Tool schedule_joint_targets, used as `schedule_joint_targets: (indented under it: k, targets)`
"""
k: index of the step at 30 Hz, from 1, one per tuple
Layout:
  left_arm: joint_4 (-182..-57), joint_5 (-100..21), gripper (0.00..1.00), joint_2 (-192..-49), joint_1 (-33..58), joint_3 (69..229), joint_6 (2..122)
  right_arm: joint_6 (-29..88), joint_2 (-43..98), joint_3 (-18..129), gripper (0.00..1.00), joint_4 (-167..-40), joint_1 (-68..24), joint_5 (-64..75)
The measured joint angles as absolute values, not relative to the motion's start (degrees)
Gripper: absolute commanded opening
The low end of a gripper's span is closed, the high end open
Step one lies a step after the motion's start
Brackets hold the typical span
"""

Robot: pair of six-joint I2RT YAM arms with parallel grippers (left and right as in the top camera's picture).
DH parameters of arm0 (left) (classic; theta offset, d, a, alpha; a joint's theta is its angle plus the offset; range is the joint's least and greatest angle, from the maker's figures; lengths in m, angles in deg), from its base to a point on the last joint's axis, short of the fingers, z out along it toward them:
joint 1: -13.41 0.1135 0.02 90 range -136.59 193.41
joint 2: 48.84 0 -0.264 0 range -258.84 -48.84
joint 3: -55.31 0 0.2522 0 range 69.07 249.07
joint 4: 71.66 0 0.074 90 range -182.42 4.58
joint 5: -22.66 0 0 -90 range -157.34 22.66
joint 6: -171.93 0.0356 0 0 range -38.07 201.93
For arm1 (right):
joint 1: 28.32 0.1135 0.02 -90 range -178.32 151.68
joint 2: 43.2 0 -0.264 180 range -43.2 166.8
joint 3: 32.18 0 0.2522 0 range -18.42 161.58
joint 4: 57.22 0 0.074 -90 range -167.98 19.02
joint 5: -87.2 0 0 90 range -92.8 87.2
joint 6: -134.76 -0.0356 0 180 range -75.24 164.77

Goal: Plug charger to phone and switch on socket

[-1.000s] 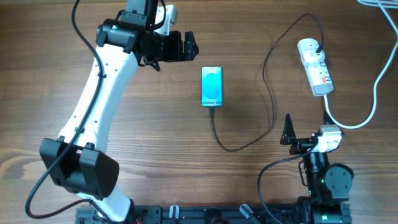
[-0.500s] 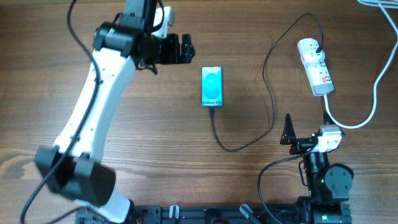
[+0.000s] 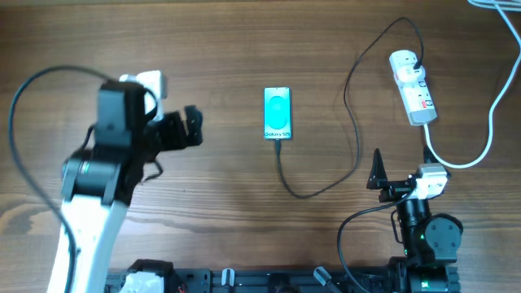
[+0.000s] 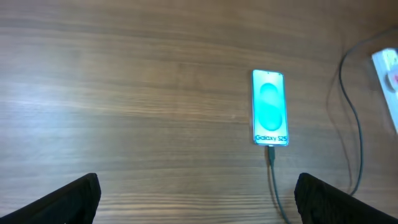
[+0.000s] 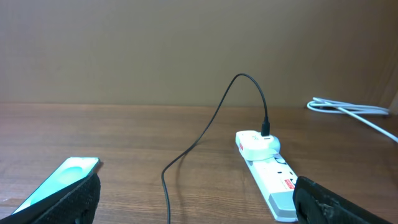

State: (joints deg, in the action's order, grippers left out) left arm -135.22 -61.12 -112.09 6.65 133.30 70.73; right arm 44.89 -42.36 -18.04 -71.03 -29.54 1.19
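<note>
One small smartphone (image 3: pixel 277 113) with a cyan-blue screen and white rim lies flat near the centre of the brown wooden worktop (image 3: pixel 228 49). The tip of the thin black charger cable (image 4: pixel 271 154) is seated in its near end. The cable loops right and up to its white plug (image 3: pixel 418 62), which sits in the short white power strip (image 3: pixel 413 87) at far right. The strip's thick white cord (image 3: pixel 480 155) curves away. Left gripper (image 3: pixel 192 126), jaws wide and empty, hovers left of the phone. Right gripper (image 5: pixel 198 196), equally wide and empty, is near the front edge.
</note>
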Motion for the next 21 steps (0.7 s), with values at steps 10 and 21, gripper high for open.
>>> schedule_joint_targets:
  k: [10,21]
  targets:
    - [-121.2,-53.3,1.0,-79.5,16.9,106.3,70.7,44.9,-42.4,-18.0,1.0,-71.0,-29.5,1.2]
    - [-119.8,-52.4,1.0,-64.1,16.9,97.7,71.9,44.9,-42.4,-18.0,1.0,-71.0,-29.5,1.2]
